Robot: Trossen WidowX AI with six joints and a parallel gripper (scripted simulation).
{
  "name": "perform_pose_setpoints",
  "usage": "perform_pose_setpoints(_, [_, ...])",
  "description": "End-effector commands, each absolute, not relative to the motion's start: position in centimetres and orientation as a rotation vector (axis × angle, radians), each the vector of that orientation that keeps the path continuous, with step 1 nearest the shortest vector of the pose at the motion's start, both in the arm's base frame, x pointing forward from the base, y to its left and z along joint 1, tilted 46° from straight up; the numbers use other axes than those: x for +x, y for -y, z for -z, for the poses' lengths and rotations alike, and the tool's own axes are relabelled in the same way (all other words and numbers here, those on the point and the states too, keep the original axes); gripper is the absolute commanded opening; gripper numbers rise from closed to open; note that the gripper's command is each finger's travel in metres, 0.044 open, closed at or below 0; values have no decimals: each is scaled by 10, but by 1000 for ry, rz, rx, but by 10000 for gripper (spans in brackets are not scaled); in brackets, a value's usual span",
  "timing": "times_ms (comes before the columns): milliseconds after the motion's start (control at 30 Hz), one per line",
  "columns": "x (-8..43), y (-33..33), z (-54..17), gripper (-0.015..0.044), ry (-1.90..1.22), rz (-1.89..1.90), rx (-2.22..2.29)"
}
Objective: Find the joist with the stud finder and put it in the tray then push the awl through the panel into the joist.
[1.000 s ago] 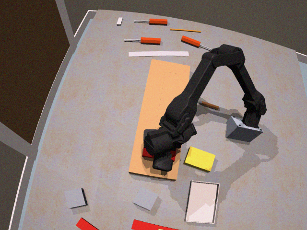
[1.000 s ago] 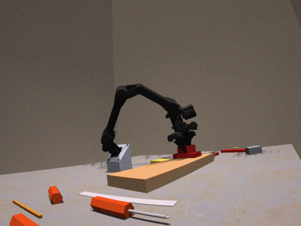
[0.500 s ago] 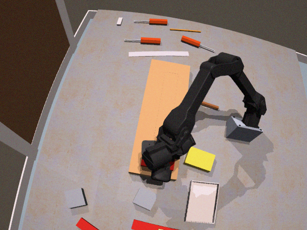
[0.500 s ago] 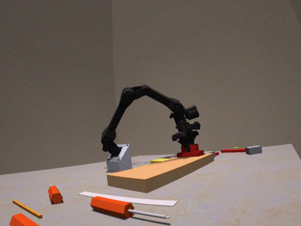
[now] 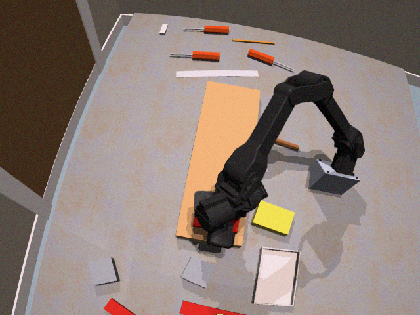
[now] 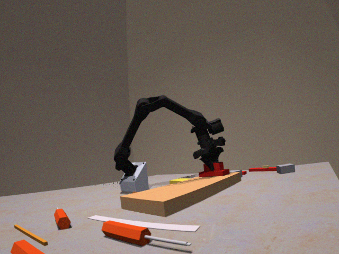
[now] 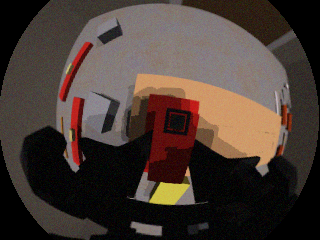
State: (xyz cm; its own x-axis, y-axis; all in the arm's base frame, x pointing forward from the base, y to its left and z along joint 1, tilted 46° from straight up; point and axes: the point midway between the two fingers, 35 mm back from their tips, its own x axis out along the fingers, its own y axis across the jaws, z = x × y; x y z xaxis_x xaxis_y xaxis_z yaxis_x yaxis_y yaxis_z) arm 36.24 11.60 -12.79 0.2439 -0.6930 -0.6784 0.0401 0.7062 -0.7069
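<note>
The red stud finder (image 5: 235, 226) (image 6: 223, 172) (image 7: 172, 104) is upright at the near end of the orange-tan floor panel (image 5: 219, 128) (image 6: 164, 191) (image 7: 235, 117), its base on or just above the panel's top. Its small square window looks dark. My gripper (image 6: 214, 164) (image 7: 170, 135) is shut on its raised body; the arm hides most of both in the top view. The white tray (image 5: 271, 292) stands empty, right of and nearer than the panel's near end. The awl's brown handle (image 5: 287, 144) shows right of the panel; the arm hides its other end. No joist or hole is visible.
A yellow block (image 5: 273, 217) (image 6: 179, 181) (image 7: 170, 193) lies between panel and tray. Two grey blocks (image 5: 102, 271) (image 5: 193, 272) and red bars (image 5: 118, 308) (image 5: 203, 308) are at the near side. Orange-handled screwdrivers (image 5: 216, 29) (image 5: 205, 56) (image 5: 260, 56) and a white strip (image 5: 216, 73) lie beyond the panel.
</note>
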Motion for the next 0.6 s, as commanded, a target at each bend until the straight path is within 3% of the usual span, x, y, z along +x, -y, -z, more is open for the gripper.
perform_pose_setpoints(0, [362, -106, 119, 0, -1239, 554, -641])
perform_pose_setpoints(567, [360, -72, 86, 0, -1239, 556, -644])
